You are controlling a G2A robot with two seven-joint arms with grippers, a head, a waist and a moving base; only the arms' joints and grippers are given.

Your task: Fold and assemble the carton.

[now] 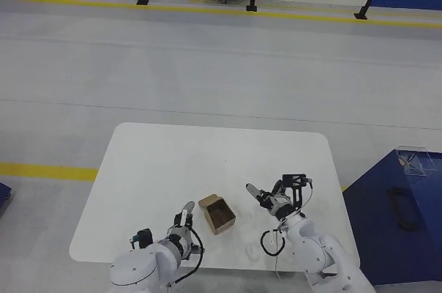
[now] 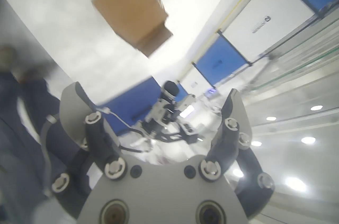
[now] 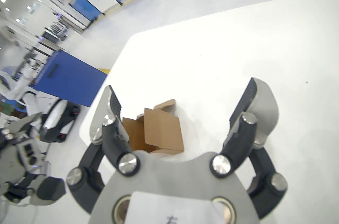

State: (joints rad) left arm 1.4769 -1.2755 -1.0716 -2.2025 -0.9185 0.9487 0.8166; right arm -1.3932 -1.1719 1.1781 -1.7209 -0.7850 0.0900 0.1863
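A small brown carton [image 1: 217, 213] stands open-topped on the white table [image 1: 206, 154], near its front edge, with one flap raised at its far side. My left gripper [image 1: 186, 212] is just left of it, open and holding nothing. In the left wrist view the carton [image 2: 132, 13] lies beyond the open left gripper [image 2: 156, 100]. My right gripper [image 1: 255, 195] is to the carton's right, a short gap away, also open. The right wrist view has the carton [image 3: 156, 133] between and beyond the spread fingers of the right gripper [image 3: 182, 100].
A blue barrier [image 1: 404, 220] stands off the table's right side. A yellow floor line [image 1: 38, 171] runs to the left. The far half of the table is bare white surface.
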